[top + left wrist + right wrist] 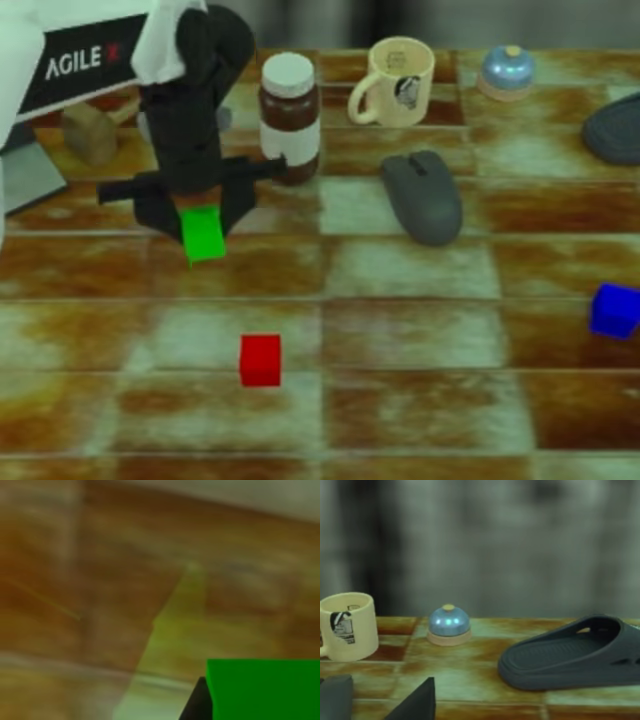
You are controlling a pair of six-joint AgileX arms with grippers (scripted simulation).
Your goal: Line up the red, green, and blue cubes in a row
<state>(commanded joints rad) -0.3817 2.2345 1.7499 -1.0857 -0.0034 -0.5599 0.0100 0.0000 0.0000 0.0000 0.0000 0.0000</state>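
The left gripper (203,232) hangs above the table's (400,300) rear left, fingers clamped on the green cube (204,234), seemingly lifted. The red cube (260,360) sits front-centre, the blue cube (614,310) at the right edge. The right gripper's fingertips (415,702) are barely in view, so I cannot tell their state.

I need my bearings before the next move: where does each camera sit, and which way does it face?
Top view: above the table, looking down; shows the left arm and its gripper shut on the green cube.
Left wrist view: on the left wrist, facing the tabletop; green cube close up.
Right wrist view: low, facing the mug, bell, slipper.
Shared: mug, bell.
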